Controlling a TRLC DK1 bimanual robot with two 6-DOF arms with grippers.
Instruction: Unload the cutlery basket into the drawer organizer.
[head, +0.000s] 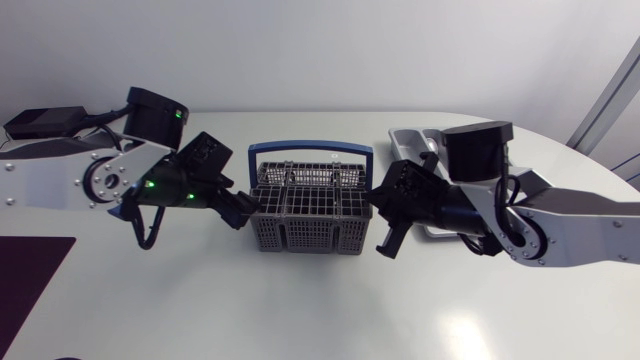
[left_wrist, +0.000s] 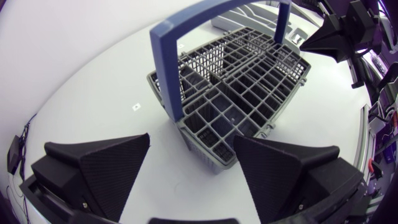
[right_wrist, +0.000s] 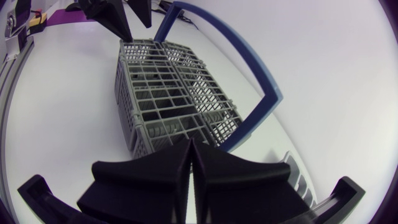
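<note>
White, smooth table top (head: 200, 310), glare patches on it. Left gripper (left_wrist: 193, 142): the two black wedge fingers (left_wrist: 106, 168) are spread wide and hold nothing. The near end of the grey plastic lattice cutlery basket (head: 310, 210) sits just ahead of the gap, and neither finger visibly presses on it. Right gripper (right_wrist: 190, 163): fingers pressed flat together, nothing between them, tip just at the opposite end wall of the basket; cannot tell if it is touching. The basket stands upright mid-table between the two grippers, its blue arched plastic handle (head: 310, 148) raised. The light grey drawer organizer tray (head: 412, 138) lies behind the right arm, partly hidden. I can make out no cutlery in the basket's cells from any view. Judgement: the basket is probably light and stiff, and likely to skid on this surface if nudged from one end. The handle's top bar or a rim wall looks like the best place to hold it. Any cutlery would be thin, hard and slippery, best pinched across the shaft.
</note>
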